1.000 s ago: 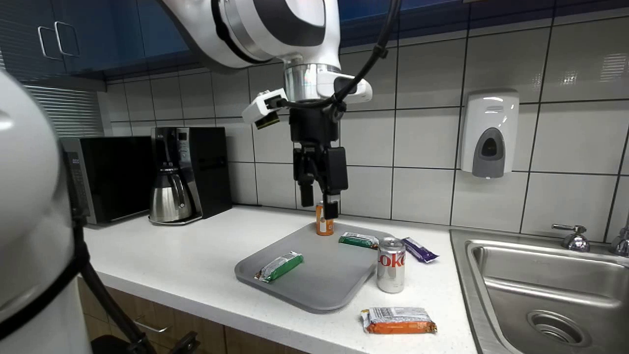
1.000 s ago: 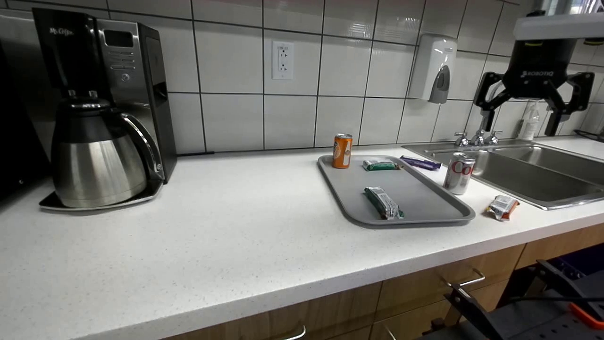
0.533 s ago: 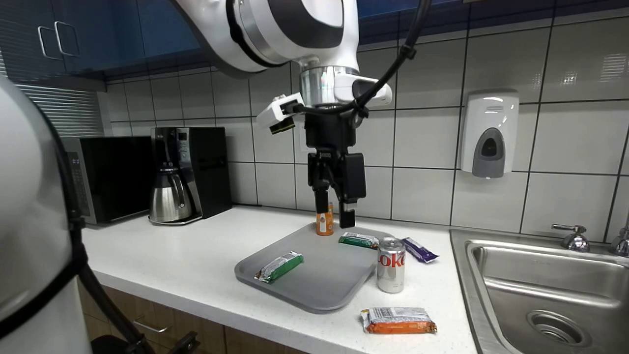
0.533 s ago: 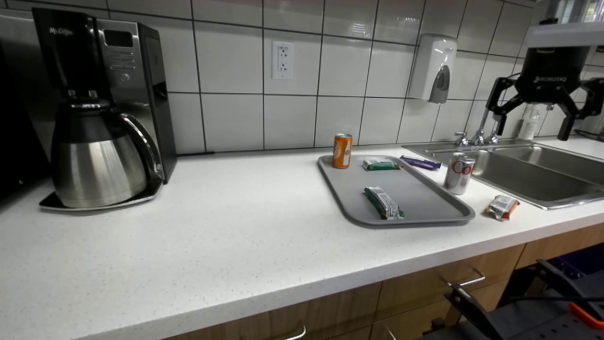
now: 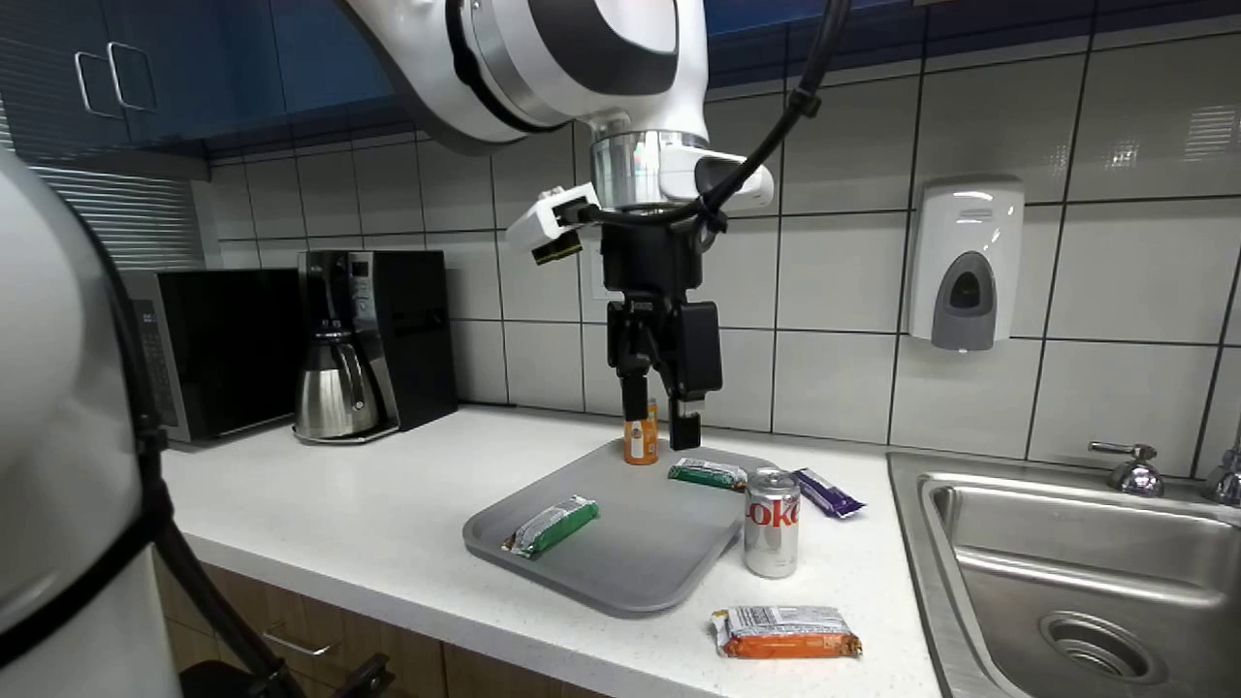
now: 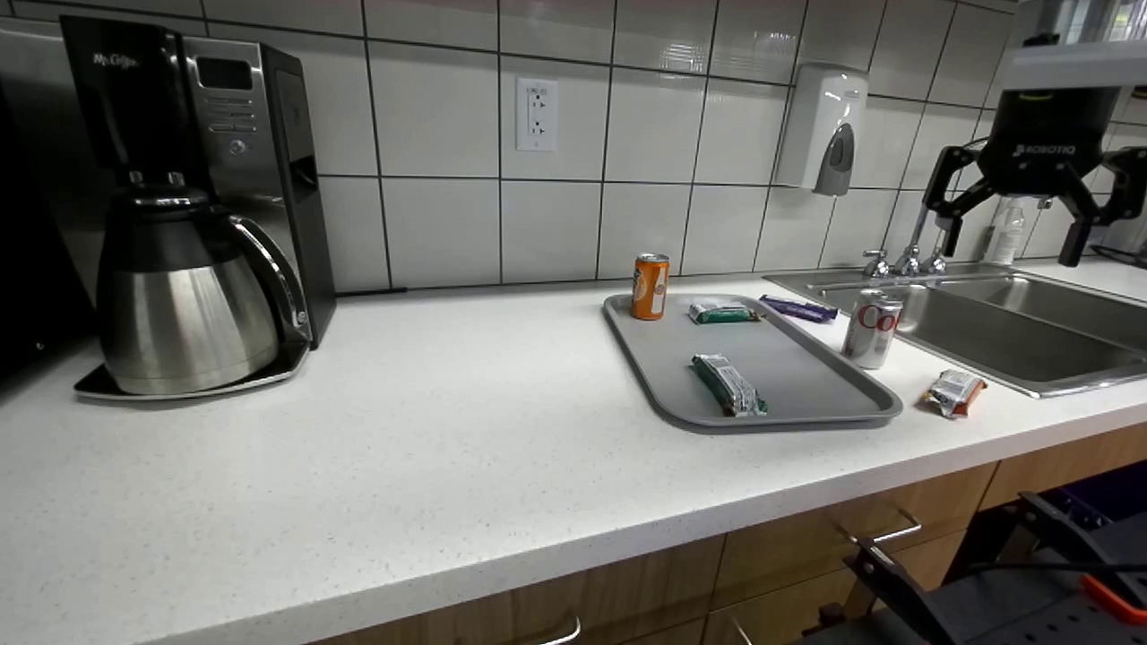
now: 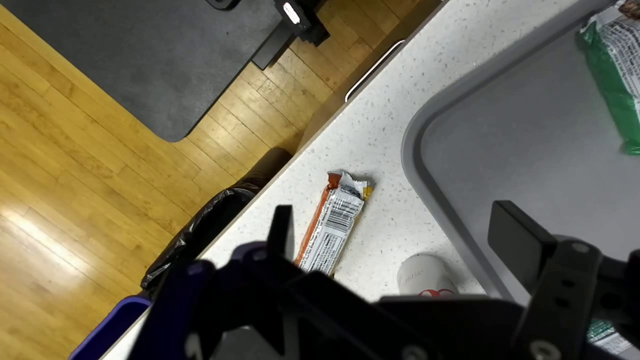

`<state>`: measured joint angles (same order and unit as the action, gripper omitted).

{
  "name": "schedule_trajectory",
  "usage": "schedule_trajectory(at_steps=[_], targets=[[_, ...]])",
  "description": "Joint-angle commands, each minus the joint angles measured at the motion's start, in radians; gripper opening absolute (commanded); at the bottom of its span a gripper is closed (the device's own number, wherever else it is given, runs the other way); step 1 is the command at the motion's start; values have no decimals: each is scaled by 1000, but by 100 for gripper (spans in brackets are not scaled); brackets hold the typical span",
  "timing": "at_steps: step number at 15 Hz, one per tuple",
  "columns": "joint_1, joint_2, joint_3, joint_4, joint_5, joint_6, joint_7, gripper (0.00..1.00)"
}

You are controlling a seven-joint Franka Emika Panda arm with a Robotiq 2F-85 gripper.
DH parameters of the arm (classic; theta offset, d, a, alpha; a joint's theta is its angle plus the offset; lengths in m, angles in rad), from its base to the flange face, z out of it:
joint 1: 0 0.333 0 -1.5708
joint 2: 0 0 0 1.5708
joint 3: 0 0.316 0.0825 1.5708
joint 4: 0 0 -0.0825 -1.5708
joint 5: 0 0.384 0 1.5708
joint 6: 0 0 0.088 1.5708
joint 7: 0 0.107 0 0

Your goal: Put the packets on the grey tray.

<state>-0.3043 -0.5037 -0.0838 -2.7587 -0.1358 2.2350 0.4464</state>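
Note:
The grey tray (image 5: 640, 572) lies on the counter. One green packet (image 5: 555, 526) lies on its near part, and another green packet (image 5: 708, 473) on its far part; both also show in an exterior view (image 6: 728, 385). The orange packet (image 5: 787, 632) lies on the counter beside the tray, near the front edge. The purple packet (image 5: 826, 492) lies on the counter at the tray's far side. My gripper (image 5: 660, 417) is open and empty, high above the counter. In the wrist view, the orange packet (image 7: 332, 227) shows between the spread fingers, nearer the left one; its lower end is hidden.
A silver Coke can (image 5: 773, 523) stands between tray and sink, near the orange packet. An orange can (image 6: 650, 287) stands on the tray's far corner. The steel sink (image 5: 1086, 582) is to the right. A coffee maker (image 6: 197, 269) and a tiled wall stand behind.
My open gripper has moved toward the sink side and a little lower during the first half second, then stays still. The packets, cans and tray have not moved.

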Motion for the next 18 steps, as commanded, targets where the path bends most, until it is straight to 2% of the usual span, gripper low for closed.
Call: schedule_trajectory(at_steps=[1, 11, 18], targets=[[-18, 21, 10, 7, 5, 23, 22, 100], [-96, 206, 6, 57, -27, 215, 171, 100], [-94, 360, -24, 121, -66, 316, 265, 100]])
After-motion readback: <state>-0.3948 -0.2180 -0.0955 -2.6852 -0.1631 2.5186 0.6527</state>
